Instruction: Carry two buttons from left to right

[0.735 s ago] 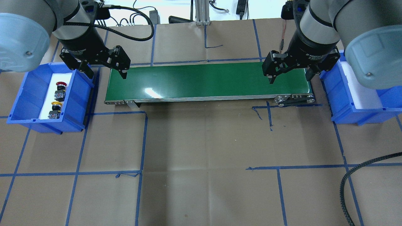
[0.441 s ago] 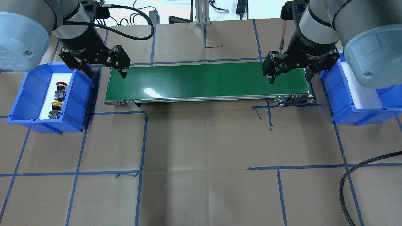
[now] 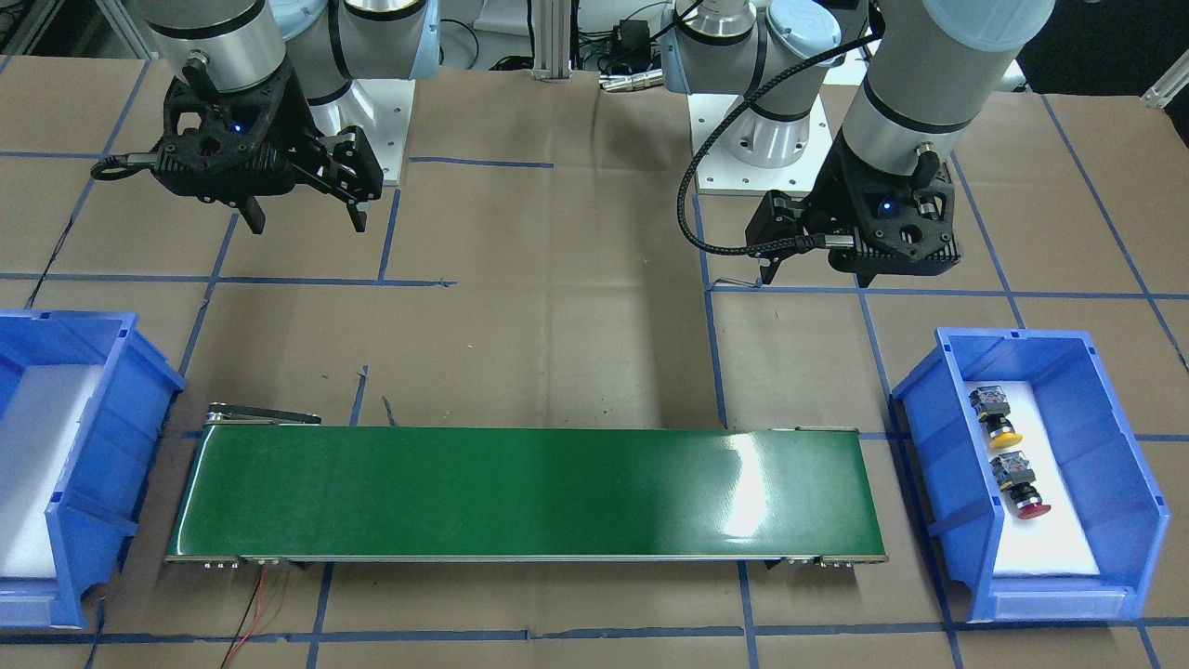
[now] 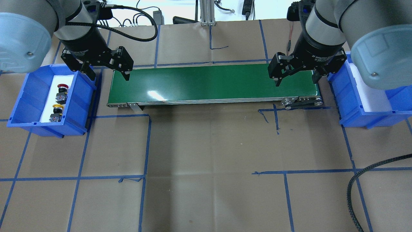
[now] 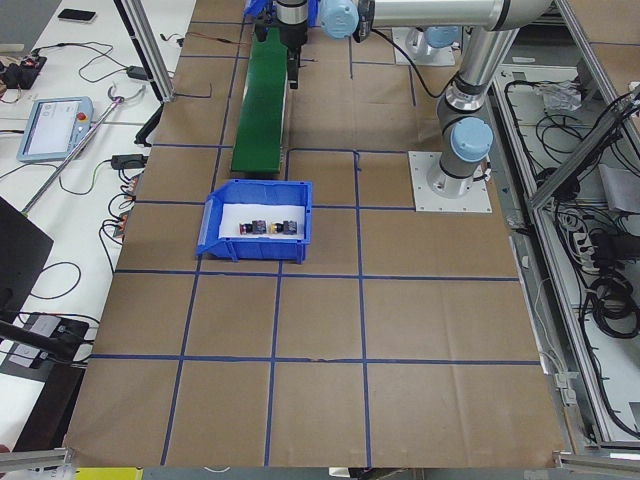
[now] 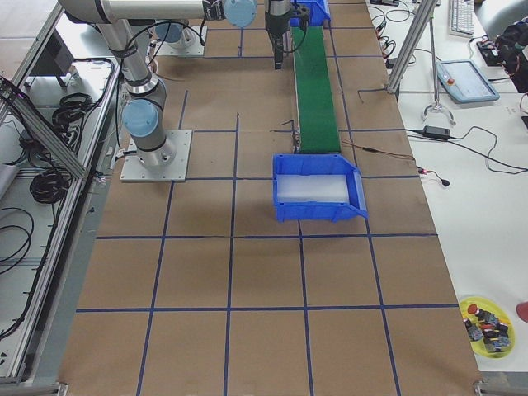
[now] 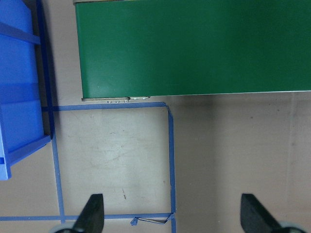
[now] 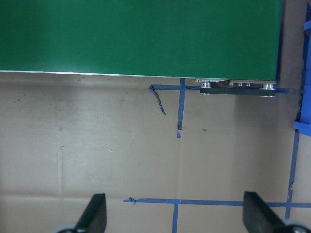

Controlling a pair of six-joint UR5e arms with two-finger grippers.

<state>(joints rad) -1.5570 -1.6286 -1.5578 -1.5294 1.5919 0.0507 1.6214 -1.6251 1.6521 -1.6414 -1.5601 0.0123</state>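
Observation:
Two buttons lie in the left blue bin (image 4: pixel 30 93) on its white liner: the red-capped button (image 4: pixel 61 91) and, nearer the robot, the yellow-capped button (image 4: pixel 56 112). They also show in the front-facing view, the yellow-capped one (image 3: pixel 994 413) and the red-capped one (image 3: pixel 1019 483). My left gripper (image 4: pixel 109 74) is open and empty. It hangs over the paper on my side of the green conveyor's left part. My right gripper (image 4: pixel 296 82) is open and empty above the paper on my side of the conveyor's right part. The right blue bin (image 4: pixel 351 100) holds only a white liner.
The conveyor belt (image 3: pixel 520 492) lies bare between the two bins. A black cable (image 4: pixel 354 190) hangs above the table at the near right. Blue tape lines grid the brown paper. Both wrist views show open fingers above paper and the belt's edge (image 7: pixel 194 48).
The right arm has shifted very slightly to the left. Both grippers stay open and the buttons have not moved.

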